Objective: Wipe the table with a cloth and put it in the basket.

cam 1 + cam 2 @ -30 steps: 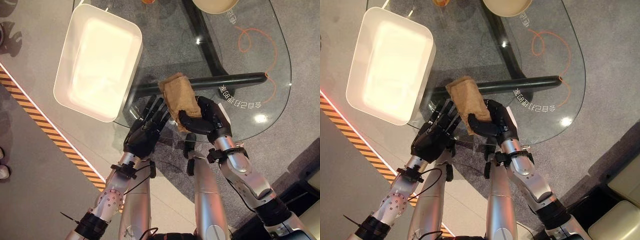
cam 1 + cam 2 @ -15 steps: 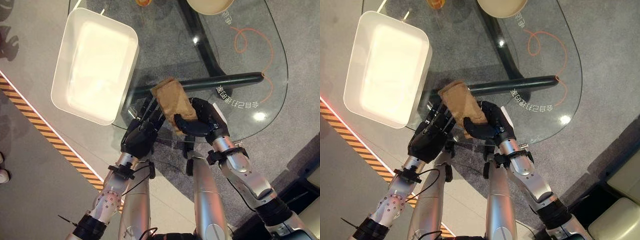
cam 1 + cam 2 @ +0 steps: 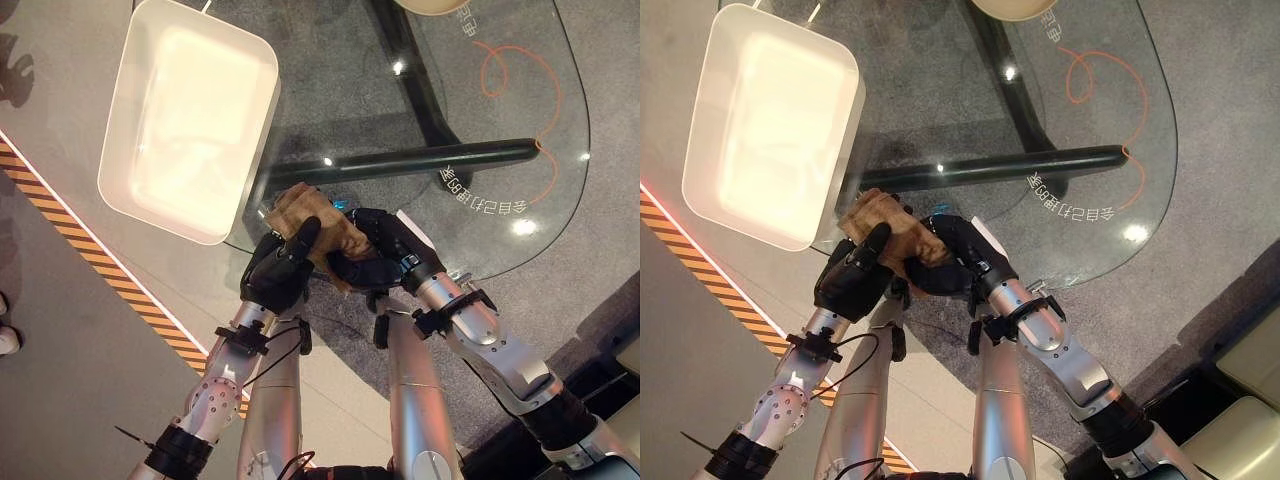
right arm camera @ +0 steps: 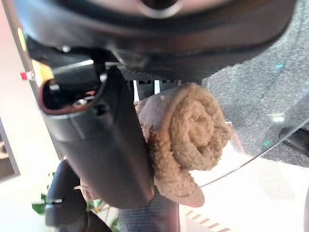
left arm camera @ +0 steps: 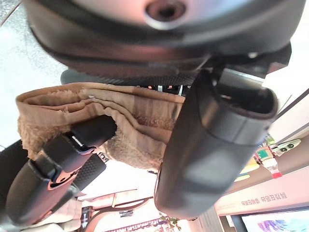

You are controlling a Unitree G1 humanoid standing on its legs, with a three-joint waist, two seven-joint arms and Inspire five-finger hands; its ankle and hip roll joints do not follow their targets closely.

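Glass table point(image 3: 480, 110) over grey carpet point(image 3: 620, 90), hazard-striped floor strip point(image 3: 110, 275) alongside.

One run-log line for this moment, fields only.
cloth: bunched, above table near edge | left hand: gripping cloth | right hand: gripping cloth | basket: empty

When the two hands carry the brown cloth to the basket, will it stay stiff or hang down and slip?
The cloth probably flops: it is bunched and rolled between the left hand and right hand. Its fuzzy pile likely grips rather than slips. It looks light, so loose ends may sag toward the white basket.
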